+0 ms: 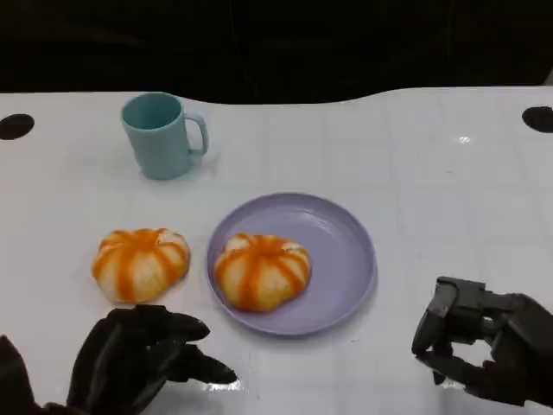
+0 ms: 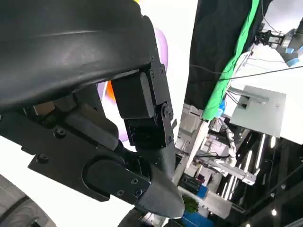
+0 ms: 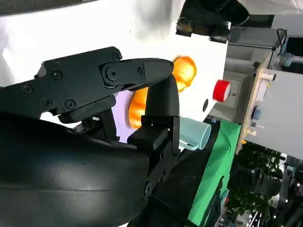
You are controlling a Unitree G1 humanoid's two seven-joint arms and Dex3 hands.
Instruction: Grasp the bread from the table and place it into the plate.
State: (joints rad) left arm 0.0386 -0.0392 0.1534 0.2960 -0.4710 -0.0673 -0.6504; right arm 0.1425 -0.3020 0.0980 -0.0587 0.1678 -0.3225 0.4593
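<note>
Two orange-striped round breads are in the head view. One bread (image 1: 140,264) lies on the white table, left of the purple plate (image 1: 346,259). The other bread (image 1: 262,270) sits inside the plate, on its left half. My left hand (image 1: 143,359) hovers just in front of the table bread with its fingers spread and nothing in them. My right hand (image 1: 484,341) hovers at the front right, apart from the plate, fingers half curled around nothing. The right wrist view shows the table bread (image 3: 184,71), the plated bread (image 3: 137,109) and my left hand (image 3: 208,16) past my right hand (image 3: 137,94).
A teal mug (image 1: 164,134) stands upright at the back left, handle to the right. Black round marks (image 1: 15,126) (image 1: 537,118) sit at the table's far corners. White tabletop lies open to the right of the plate. A red button (image 3: 221,90) lies beyond the table.
</note>
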